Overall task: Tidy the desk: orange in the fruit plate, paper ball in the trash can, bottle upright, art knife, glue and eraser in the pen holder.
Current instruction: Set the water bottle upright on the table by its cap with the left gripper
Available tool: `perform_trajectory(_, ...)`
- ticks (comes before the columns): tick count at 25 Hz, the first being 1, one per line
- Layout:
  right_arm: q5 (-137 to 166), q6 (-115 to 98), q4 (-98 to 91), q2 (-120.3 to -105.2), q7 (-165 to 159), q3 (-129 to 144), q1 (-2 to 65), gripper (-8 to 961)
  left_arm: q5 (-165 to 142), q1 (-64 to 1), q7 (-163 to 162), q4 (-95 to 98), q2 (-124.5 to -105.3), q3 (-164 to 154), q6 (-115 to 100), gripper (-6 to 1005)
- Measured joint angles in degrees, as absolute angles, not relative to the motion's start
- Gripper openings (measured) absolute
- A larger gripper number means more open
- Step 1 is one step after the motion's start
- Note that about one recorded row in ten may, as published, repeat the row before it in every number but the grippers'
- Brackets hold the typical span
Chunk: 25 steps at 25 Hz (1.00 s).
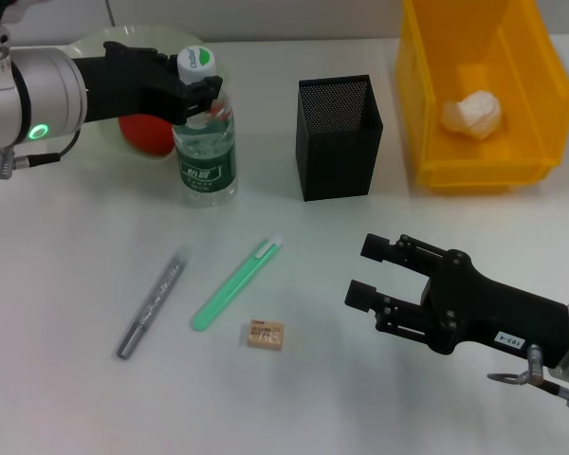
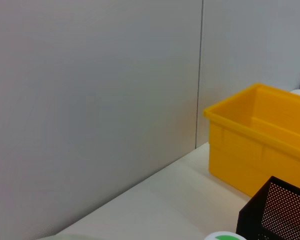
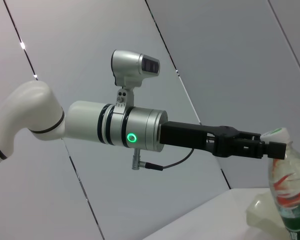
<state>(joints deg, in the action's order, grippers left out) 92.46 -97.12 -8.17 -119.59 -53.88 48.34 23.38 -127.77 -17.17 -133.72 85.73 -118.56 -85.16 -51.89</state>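
- The left tool (image 1: 197, 95) is clamped around the neck of the bottle (image 1: 207, 152), which stands upright on the table (image 1: 66, 284) just in front of the orange (image 1: 144, 135) in the fruit plate (image 1: 100, 45);
- The right tool (image 1: 368, 272) hangs with fingers spread, near the eraser (image 1: 266, 334);
- The paper ball (image 1: 472, 115) lies in the trash can (image 1: 541, 57); the pen holder (image 1: 338, 137) stands beside it.

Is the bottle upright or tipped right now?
Upright. The bottle stands on its base with the white cap on top; the left gripper is at its neck.
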Motion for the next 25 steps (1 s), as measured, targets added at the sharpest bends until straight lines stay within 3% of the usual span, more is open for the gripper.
perform_trajectory(7, 92.45, -97.21, -8.17, -119.62, -53.88, 48.34, 23.38, 738, -127.52, -17.38, -133.68, 85.34, -118.56, -84.73, -51.82, 495)
perform_trajectory(12, 92.40, -97.21, -8.17, -119.62, -53.88, 48.34, 23.48, 737, -127.48, -17.49, -133.68, 85.42, -118.56, -84.80, -51.80, 582)
perform_trajectory(25, 92.28, -97.21, -8.26, -119.54, -53.88, 48.34, 23.65, 737, -127.37, -17.40, -133.68, 88.68, -118.57, -84.73, -50.62, 580)
